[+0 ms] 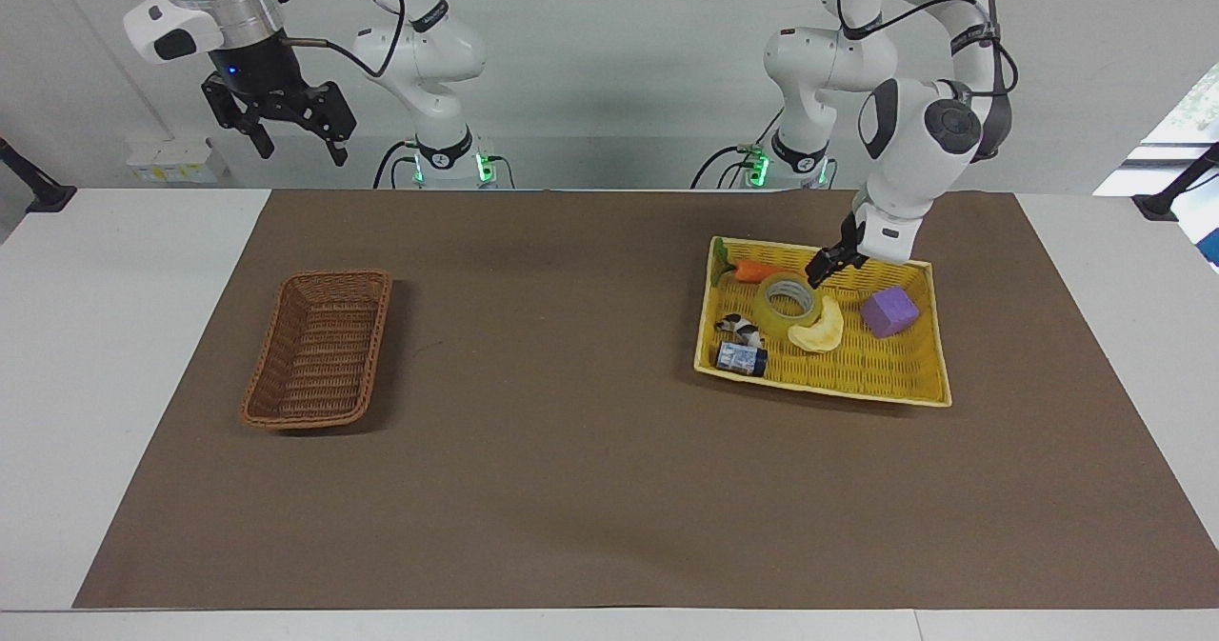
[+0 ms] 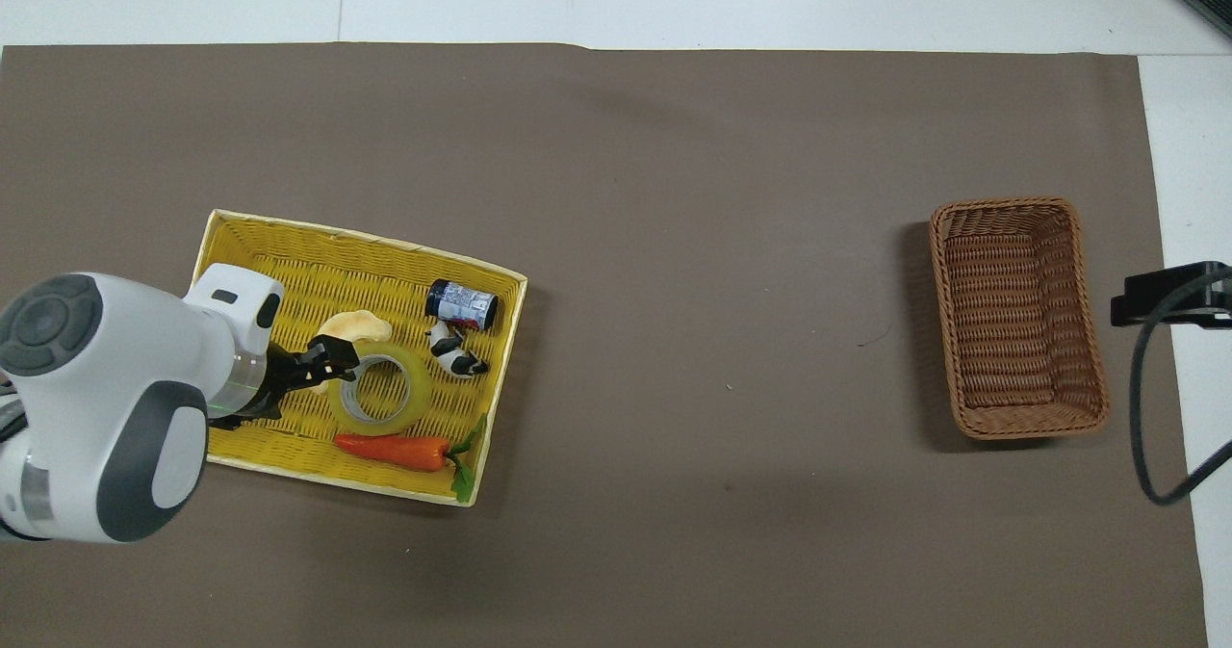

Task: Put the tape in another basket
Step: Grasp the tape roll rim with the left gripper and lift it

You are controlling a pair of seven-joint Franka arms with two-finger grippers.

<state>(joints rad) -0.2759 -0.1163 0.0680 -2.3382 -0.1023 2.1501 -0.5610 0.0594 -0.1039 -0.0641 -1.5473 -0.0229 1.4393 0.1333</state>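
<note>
Here we see the left tool (image 1: pixel 825 268) low over the yellow woven tray (image 1: pixel 919 389), its tips just above the rim of the tape roll (image 1: pixel 789 304) on the side toward the purple block (image 1: pixel 889 311). Its fingers stand apart and hold nothing; we cannot tell whether a tip already touches the roll. The tape lies flat in the tray directly beneath the tool, its white printed core facing up.

Around the tool, the carrot (image 1: pixel 757 270) lies just beside the tape along the tray edge nearer the robots, and the pale banana slice (image 1: pixel 821 330) curves against the roll below the tool's tips. The small black-and-white cow figure (image 1: pixel 739 326) and the dark blue can (image 1: pixel 741 359) lie past the tape from the tool, toward the middle of the worktop (image 1: pixel 609 489). In the overhead view the left arm's white wrist covers the purple block, and the tool's tips (image 2: pixel 327 357) sit at the edge of the tape (image 2: pixel 380 394).

The brown wicker basket (image 1: pixel 319 350) stands well apart from this tool, toward the right arm's end of the worktop, with nothing in it. The right tool (image 1: pixel 286 117) waits high above that end, fingers spread wide and holding nothing.
</note>
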